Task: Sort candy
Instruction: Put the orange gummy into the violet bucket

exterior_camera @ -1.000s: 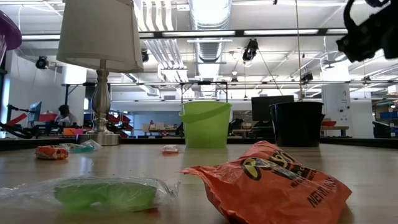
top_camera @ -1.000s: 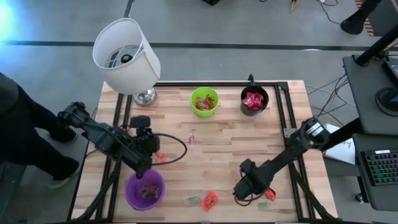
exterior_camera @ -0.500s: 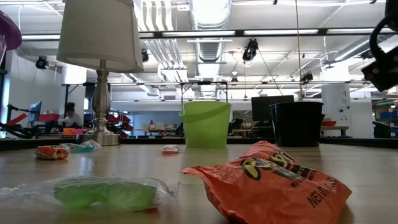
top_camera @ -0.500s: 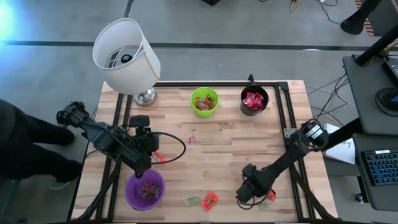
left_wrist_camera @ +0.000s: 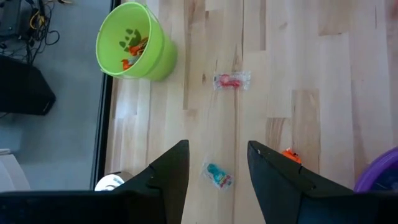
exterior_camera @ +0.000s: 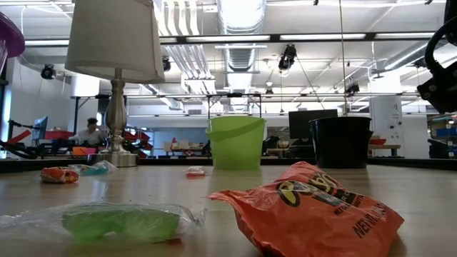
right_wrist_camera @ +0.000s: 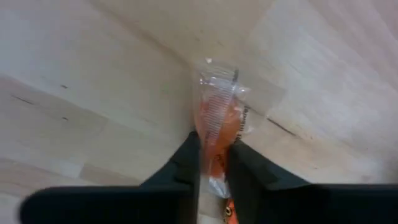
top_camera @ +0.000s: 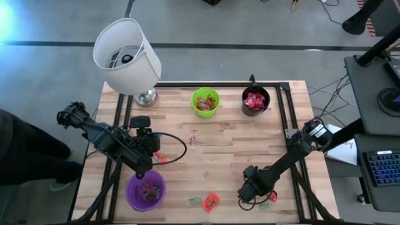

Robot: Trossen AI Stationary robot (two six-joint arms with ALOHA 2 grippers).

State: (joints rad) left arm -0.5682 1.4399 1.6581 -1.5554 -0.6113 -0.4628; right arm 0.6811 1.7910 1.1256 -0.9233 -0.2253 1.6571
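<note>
The candy lies scattered on the wooden table (top_camera: 250, 150): an orange packet (top_camera: 212, 200), a green sweet (top_camera: 194, 201), a pink one (top_camera: 192, 139) and a red one (top_camera: 160, 156). More candy fills the green cup (top_camera: 205, 102), black cup (top_camera: 255, 101) and purple cup (top_camera: 145, 190). My right gripper (right_wrist_camera: 214, 158) stands low near the table's near right corner (top_camera: 250, 192), shut on an orange sweet in clear wrap (right_wrist_camera: 216, 121). My left gripper (left_wrist_camera: 217, 158) hangs open above the table's left part, beside the purple cup (left_wrist_camera: 380, 175), touching nothing. My right gripper pinches the orange sweet's wrapped body (right_wrist_camera: 214, 140) between its two fingers (right_wrist_camera: 188, 163). They point steeply down at the tabletop. The wrapper's crimped clear end (right_wrist_camera: 219, 78) sticks out past the fingertips. Whether the sweet is clear of the wood cannot be told.
A table lamp (top_camera: 128, 53) stands at the far left corner. A red-orange sweet (top_camera: 271, 195) and a greenish one (top_camera: 265, 205) lie beside the right gripper. A black metal frame (top_camera: 294, 125) borders the table. A person stands off the left edge.
My right gripper has sunk toward the tabletop and shifted slightly toward the near edge. My left arm has kept still.
</note>
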